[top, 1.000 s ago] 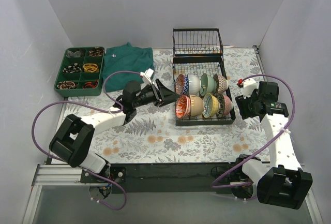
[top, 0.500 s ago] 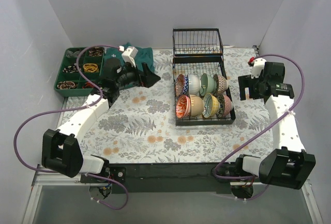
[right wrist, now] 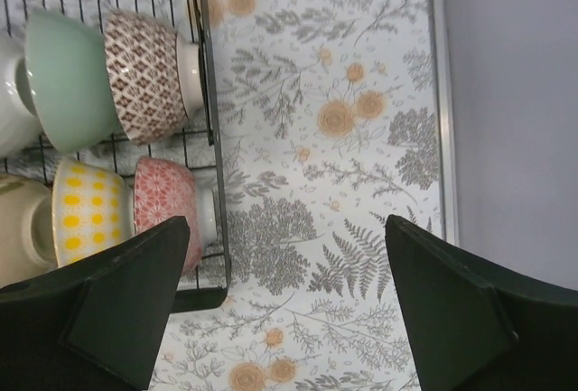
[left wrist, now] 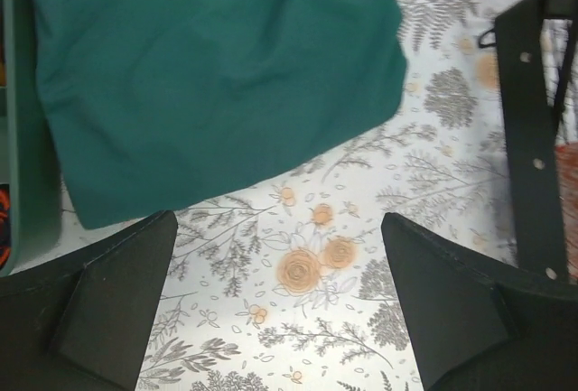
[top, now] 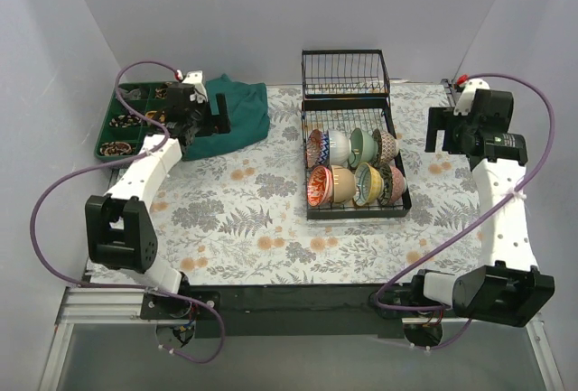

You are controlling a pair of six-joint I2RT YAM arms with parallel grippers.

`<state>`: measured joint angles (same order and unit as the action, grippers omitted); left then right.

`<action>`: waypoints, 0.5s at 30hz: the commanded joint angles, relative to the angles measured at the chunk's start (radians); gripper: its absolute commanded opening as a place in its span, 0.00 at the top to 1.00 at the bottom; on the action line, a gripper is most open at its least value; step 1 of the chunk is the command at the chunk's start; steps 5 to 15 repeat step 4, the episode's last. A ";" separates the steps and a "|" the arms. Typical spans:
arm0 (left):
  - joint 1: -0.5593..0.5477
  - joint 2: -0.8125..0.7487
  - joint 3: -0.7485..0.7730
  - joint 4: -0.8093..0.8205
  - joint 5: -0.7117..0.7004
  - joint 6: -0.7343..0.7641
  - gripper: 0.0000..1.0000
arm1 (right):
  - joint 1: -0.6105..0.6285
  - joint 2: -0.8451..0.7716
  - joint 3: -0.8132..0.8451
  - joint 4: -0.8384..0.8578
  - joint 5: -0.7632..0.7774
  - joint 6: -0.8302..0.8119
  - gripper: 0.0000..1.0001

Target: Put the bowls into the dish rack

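Dish rack: black wire rack [top: 358,214] on the right half of the table, with an upright wire basket [top: 345,73] at its far end.
Bowls: eight bowls [top: 341,172], all inside the dish rack. They stand on edge in two rows of four.
Far row, left to right: patterned bowl [top: 316,147], white bowl [top: 337,145], green bowl [top: 359,144], brown-patterned bowl [top: 386,144].
Near row, left to right: red-orange bowl [top: 318,186], cream bowl [top: 342,185], yellow bowl [top: 368,183], red-patterned bowl [top: 395,181].
Right wrist view: the green bowl [right wrist: 68,79] touches the brown-patterned bowl [right wrist: 144,75]. The yellow bowl [right wrist: 86,210] touches the red-patterned bowl [right wrist: 167,201]. The feet of both patterned bowls point to the rack's right-hand wire wall.
Left gripper: [top: 219,117] [left wrist: 278,224] jaws spread wide, nothing between them. It hangs over the near edge of the green cloth [top: 237,107] [left wrist: 208,75], just beside the tray [top: 104,129], and is well apart from the dish rack.
Right gripper: [top: 435,131] [right wrist: 287,224] jaws spread wide, nothing between them. It hangs over the table cover [top: 271,228] [right wrist: 343,120], just beyond the rack's right side and clear of the bowls.
Cloth: lies flat at the far left, between the tray and the dish rack.
Tray: green, divided into compartments, at the far left corner. Its contents are too small to identify.
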<state>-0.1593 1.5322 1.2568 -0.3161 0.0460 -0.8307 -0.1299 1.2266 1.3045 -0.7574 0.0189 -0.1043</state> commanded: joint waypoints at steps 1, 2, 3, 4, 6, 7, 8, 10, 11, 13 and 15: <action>0.030 0.064 0.159 -0.110 -0.048 -0.027 0.02 | -0.004 -0.059 0.093 0.046 0.050 -0.006 0.02; 0.030 0.083 0.183 -0.121 -0.048 -0.016 0.02 | -0.002 -0.056 0.091 0.058 0.082 -0.020 0.02; 0.030 0.115 0.211 -0.126 -0.010 -0.012 0.02 | -0.004 -0.046 0.087 0.069 0.111 -0.032 0.02; 0.030 0.129 0.243 -0.127 -0.002 -0.001 0.02 | -0.004 -0.039 0.082 0.084 0.151 -0.037 0.02; 0.030 0.129 0.243 -0.127 -0.002 -0.001 0.02 | -0.004 -0.039 0.082 0.084 0.151 -0.037 0.02; 0.030 0.129 0.243 -0.127 -0.002 -0.001 0.02 | -0.004 -0.039 0.082 0.084 0.151 -0.037 0.02; 0.030 0.129 0.243 -0.127 -0.002 -0.001 0.02 | -0.004 -0.039 0.082 0.084 0.151 -0.037 0.02; 0.030 0.129 0.243 -0.127 -0.002 -0.001 0.02 | -0.004 -0.039 0.082 0.084 0.151 -0.037 0.02; 0.030 0.129 0.243 -0.127 -0.002 -0.001 0.02 | -0.004 -0.039 0.082 0.084 0.151 -0.037 0.02; 0.030 0.129 0.243 -0.127 -0.002 -0.001 0.02 | -0.004 -0.039 0.082 0.084 0.151 -0.037 0.02; 0.030 0.129 0.243 -0.127 -0.002 -0.001 0.02 | -0.004 -0.039 0.082 0.084 0.151 -0.037 0.02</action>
